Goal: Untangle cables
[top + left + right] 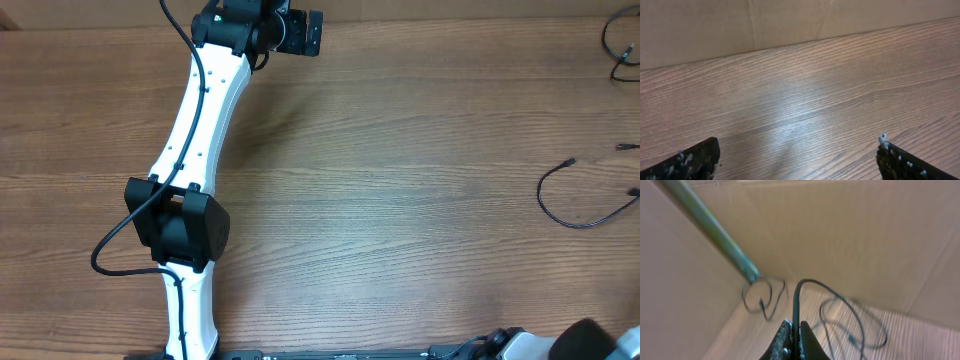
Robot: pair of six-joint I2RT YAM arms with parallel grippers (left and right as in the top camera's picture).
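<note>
The right claw is clamped shut on a thin black cable that arches up from between its jaws. More cables lie loose on the table beyond it. The left claw gapes wide over bare wood, holding nothing, well apart from the cords at the right side.

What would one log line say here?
left gripper open, empty | right gripper shut on cable | other cables on table
</note>
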